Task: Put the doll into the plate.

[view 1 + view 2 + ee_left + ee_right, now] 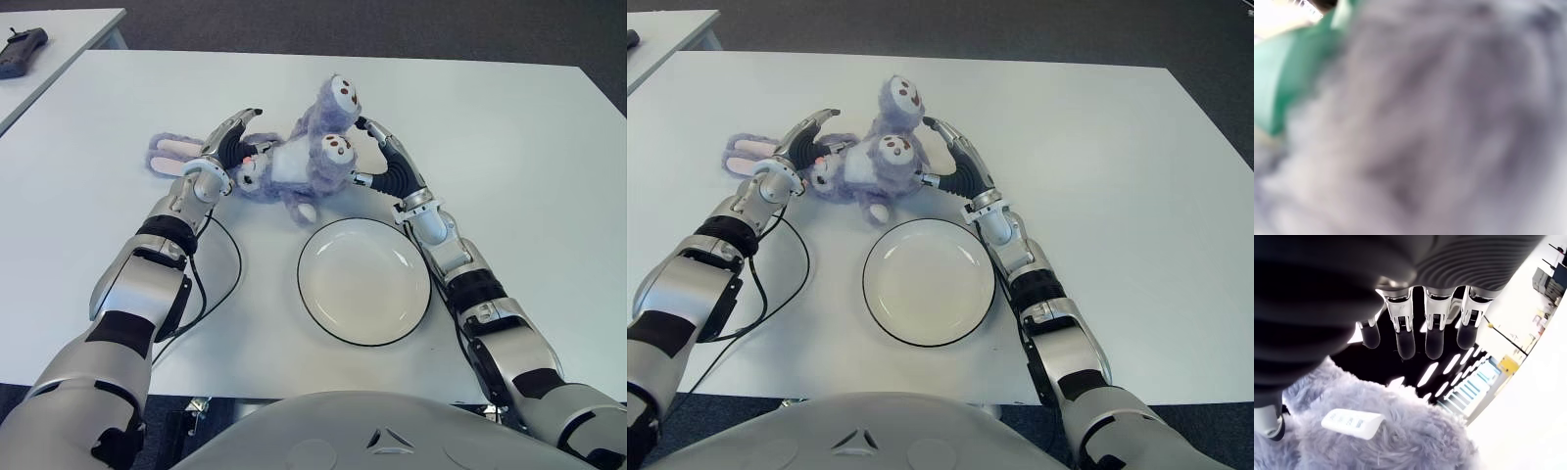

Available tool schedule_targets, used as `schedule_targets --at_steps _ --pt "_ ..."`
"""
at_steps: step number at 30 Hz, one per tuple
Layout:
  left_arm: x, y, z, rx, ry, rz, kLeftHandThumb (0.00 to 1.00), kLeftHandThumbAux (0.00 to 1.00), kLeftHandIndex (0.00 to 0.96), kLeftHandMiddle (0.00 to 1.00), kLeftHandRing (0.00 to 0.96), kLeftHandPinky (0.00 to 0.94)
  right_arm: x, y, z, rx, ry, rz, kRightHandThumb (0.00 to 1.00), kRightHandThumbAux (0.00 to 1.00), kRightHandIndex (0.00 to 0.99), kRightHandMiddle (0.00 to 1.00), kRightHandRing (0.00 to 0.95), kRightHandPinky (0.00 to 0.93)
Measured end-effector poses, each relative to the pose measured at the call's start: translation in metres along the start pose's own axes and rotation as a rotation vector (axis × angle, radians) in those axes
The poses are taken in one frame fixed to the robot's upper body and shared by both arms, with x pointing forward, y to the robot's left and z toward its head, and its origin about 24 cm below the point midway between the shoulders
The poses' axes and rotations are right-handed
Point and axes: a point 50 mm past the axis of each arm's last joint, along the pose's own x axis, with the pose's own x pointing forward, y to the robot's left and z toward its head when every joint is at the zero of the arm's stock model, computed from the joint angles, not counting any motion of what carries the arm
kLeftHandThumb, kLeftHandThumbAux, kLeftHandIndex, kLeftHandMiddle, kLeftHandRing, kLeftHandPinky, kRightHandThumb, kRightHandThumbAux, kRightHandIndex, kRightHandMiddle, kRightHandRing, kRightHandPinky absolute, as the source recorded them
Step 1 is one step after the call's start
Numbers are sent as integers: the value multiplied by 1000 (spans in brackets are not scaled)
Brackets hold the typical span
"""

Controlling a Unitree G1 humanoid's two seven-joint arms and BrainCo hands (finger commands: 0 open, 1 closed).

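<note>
The two eye views look from the robot's head, forward and down at the white table [509, 147]. They sit side by side, so both show the same plate [363, 281], doll [294, 162] and both arms. The left wrist view is pressed so near the doll's fur [1440, 127] that it is all blur. The right wrist view looks along the right hand's fingers [1403, 340], close to the same fur.

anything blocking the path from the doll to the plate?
Nothing visible. The doll lies on the table just beyond the empty plate, with bare tabletop between them. The left hand and right hand flank the doll, neither in its path.
</note>
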Motion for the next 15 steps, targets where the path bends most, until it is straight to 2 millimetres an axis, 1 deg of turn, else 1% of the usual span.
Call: schedule_targets --at_steps 10,15 --pt "-1 -1 -1 -9 4 -1 234 427 0 4 35 63 10 -12 7 -39 -41 -16 141 448 74 132 104 85" --pt "-1 -1 -1 -12 4 -1 235 428 0 2 34 65 16 -26 10 -72 -52 -33 155 443 81 132 105 85"
